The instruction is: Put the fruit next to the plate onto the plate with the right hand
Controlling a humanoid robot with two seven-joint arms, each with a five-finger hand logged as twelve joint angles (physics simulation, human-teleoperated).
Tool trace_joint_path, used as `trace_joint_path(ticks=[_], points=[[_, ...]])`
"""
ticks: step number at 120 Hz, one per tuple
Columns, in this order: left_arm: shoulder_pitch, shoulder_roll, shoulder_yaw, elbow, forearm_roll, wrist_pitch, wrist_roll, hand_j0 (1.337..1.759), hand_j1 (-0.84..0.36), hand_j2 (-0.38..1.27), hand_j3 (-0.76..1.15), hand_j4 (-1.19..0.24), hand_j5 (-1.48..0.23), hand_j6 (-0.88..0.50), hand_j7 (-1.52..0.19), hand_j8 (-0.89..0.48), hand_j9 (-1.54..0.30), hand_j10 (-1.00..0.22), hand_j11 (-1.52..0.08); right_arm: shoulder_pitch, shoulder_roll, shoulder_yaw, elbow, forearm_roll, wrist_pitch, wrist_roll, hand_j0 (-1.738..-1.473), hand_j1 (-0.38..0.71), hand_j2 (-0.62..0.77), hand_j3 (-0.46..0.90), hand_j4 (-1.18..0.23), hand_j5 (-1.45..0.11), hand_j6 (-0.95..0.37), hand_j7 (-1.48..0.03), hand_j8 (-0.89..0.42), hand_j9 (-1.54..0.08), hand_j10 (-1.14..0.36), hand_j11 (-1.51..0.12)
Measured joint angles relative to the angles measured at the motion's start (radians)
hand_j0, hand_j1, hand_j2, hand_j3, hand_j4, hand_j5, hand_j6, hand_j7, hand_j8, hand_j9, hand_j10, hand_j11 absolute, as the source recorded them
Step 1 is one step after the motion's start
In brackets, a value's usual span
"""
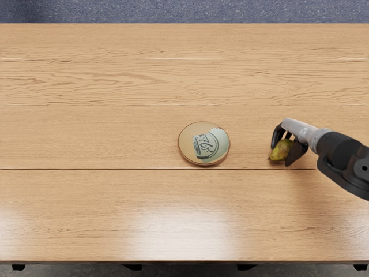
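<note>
Curling around the yellow-green fruit (280,152), the right robot hand (290,142) grasps it, right of the plate (188,137).

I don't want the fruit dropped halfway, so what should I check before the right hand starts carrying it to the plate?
1. Right hand closed on the yellow-green fruit: ok, fingers curl on both sides of it.
2. Fruit lifted off the table: cannot tell from this view.
3. Plate ready to receive: ok, only its painted pattern shows.
4. Path from fruit to plate: ok, no object shows between them.
5. Left arm out of the way: ok, it is not in view.
</note>
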State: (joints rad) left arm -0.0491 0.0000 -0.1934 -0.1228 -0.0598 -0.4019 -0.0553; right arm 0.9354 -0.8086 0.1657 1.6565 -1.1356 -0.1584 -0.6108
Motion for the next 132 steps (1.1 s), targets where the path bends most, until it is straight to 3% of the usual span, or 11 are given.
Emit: trace_joint_path(ticks=[24,38,87,132], points=[[0.000,0.000,0.000,0.000,0.000,0.000,0.000,1.658,0.33,0.00,0.00,-0.01,-0.02,-0.01,-0.02,-0.01,-0.02,-0.01,-0.02,0.005,0.004,0.072,0.004,0.016,0.052,0.000,-1.649,0.26,0.32,0.00,-0.78,-1.05,-0.46,-1.03,-0.40,-1.06,-0.59,-1.06],[0.000,0.000,0.000,0.000,0.000,0.000,0.000,1.658,0.33,0.00,0.00,-0.01,-0.02,-0.01,-0.02,-0.01,-0.02,-0.01,-0.02,0.014,0.021,0.116,0.004,0.031,0.082,0.000,-1.649,0.25,0.28,0.00,-0.78,-1.05,-0.46,-1.03,-0.40,-1.06,-0.59,-1.06],[0.002,0.000,0.000,0.000,0.001,0.000,0.000,1.658,0.33,0.00,0.00,-0.01,-0.02,-0.01,-0.02,-0.01,-0.02,-0.01,-0.02,0.132,0.136,0.155,-0.001,0.172,0.107,0.000,-1.652,0.25,0.29,0.00,-0.78,-1.10,-0.46,-1.05,-0.36,-1.09,-0.57,-1.10],[0.003,0.000,0.000,0.000,0.001,0.000,0.000,1.658,0.33,0.00,0.00,-0.01,-0.02,-0.01,-0.02,-0.01,-0.02,-0.01,-0.02,0.185,0.302,0.153,-0.096,0.206,0.102,0.000,-1.654,0.21,0.26,0.00,-0.79,-1.18,-0.48,-1.08,-0.37,-1.16,-0.56,-1.18]])
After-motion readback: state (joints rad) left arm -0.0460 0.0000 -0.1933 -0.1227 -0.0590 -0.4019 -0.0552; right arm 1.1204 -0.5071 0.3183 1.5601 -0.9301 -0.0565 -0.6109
